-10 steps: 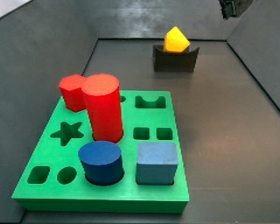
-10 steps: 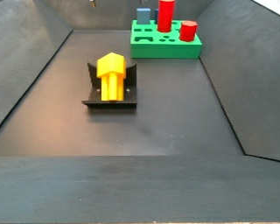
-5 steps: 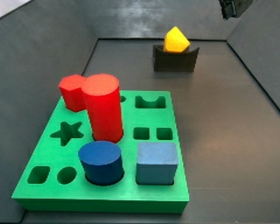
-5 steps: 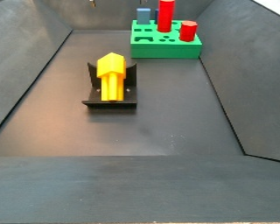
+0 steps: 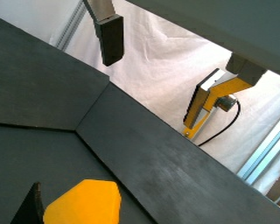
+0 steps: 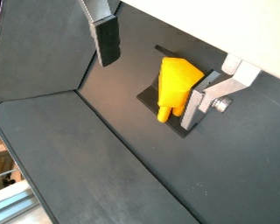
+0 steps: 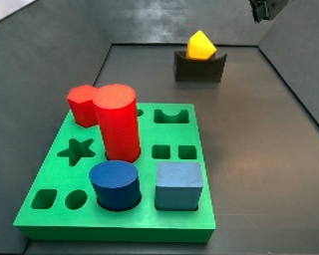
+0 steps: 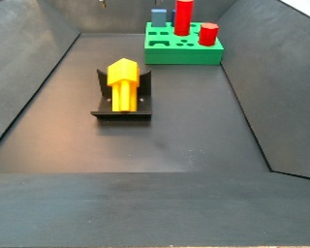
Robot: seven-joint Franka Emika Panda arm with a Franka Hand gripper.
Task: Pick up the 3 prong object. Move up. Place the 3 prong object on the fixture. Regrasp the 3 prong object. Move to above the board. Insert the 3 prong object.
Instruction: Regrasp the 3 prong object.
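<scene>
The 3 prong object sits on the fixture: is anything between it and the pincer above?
Nothing visible. The 3 prong object rests on the fixture, and the open pincer hangs above it, holding nothing. The board stands apart.

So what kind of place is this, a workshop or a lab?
Most likely a robot test cell: a dark walled bin, a green shape board with red and blue pieces, and a yellow 3 prong object resting on a fixture. The gripper hangs above it, fingers apart.
</scene>
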